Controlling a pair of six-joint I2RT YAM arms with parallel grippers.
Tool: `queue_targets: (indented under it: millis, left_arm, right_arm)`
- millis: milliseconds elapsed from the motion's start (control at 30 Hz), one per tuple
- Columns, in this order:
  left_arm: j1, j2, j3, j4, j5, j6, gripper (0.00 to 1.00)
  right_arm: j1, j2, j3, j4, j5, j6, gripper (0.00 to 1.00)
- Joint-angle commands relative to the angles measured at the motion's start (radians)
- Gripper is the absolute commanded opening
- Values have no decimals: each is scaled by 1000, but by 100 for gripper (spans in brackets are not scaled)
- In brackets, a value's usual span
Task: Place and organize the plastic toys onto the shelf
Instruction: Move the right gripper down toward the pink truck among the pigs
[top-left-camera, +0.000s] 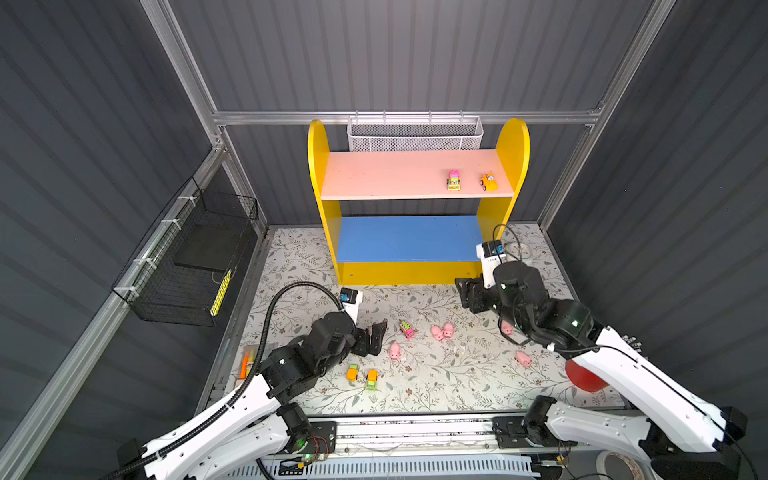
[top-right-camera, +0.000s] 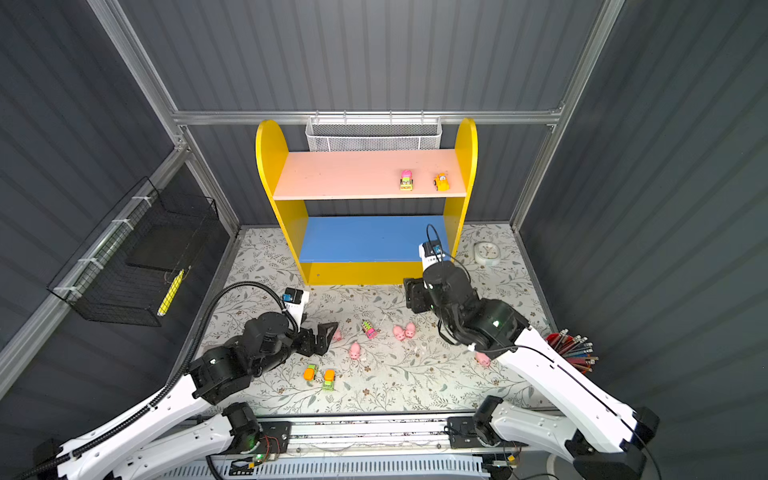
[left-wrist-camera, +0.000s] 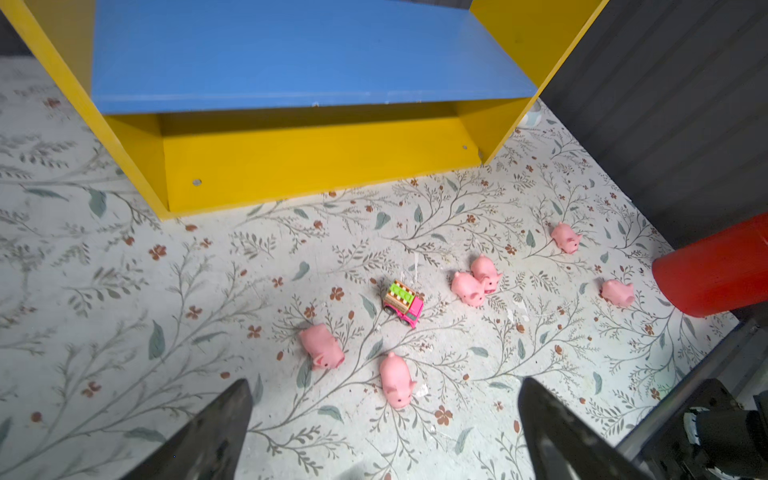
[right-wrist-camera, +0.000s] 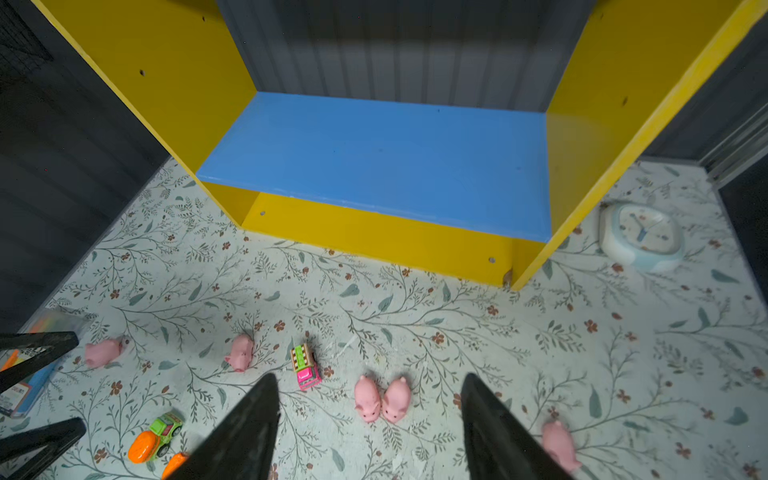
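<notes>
Two little cars (top-left-camera: 352, 372) sit by the front edge of the surface (top-left-camera: 457, 386). Further in lie pigs (top-left-camera: 436, 332) and a pink truck (top-left-camera: 407, 329). The left fingers (left-wrist-camera: 208, 436) and right fingers (right-wrist-camera: 241, 436) are apart, empty, likely ready to grab. Two more cars (top-left-camera: 454, 180) stand at the right end of the pink board (top-left-camera: 395, 174) of the shelf (top-left-camera: 318, 166).

Blue lower board (right-wrist-camera: 374, 166) bare, open at the front between the yellow side panels (right-wrist-camera: 602, 124). Pink upper board (top-left-camera: 386, 174) free left and middle; pink-topped car (top-left-camera: 454, 180) and orange car (top-left-camera: 489, 182) occupy its right end. Mat (top-left-camera: 415, 297) strip in front of shelf (top-left-camera: 415, 272) free. Mid-mat cluttered: pigs (left-wrist-camera: 395, 380), pink truck (left-wrist-camera: 403, 303). Clock (top-right-camera: 487, 253) just beside the right panel; red cup (left-wrist-camera: 715, 270) at the mat's right edge. Right arm (top-left-camera: 519, 291) hangs before the shelf's right corner.
</notes>
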Motion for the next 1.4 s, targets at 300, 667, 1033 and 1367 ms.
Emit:
queue_targets:
  millis: [300,667,1033,1367]
  left_arm:
    - [-9,-94,-214,70,31,-205,99]
    - [-10,-161,-147,-143,-92,-182,100]
    - [-8,-187,-144,-185,-124,-180,100]
    - [-9,-190,-154,-182,-128,-183,100]
  right_arm:
    - [89,-13,-335,239,-75,144,69]
    - [131,266,-376,495,-200,128,68]
    - [161,517,-323,614,-253,118,60]
    - [165,630,-298,679,-197,61,58]
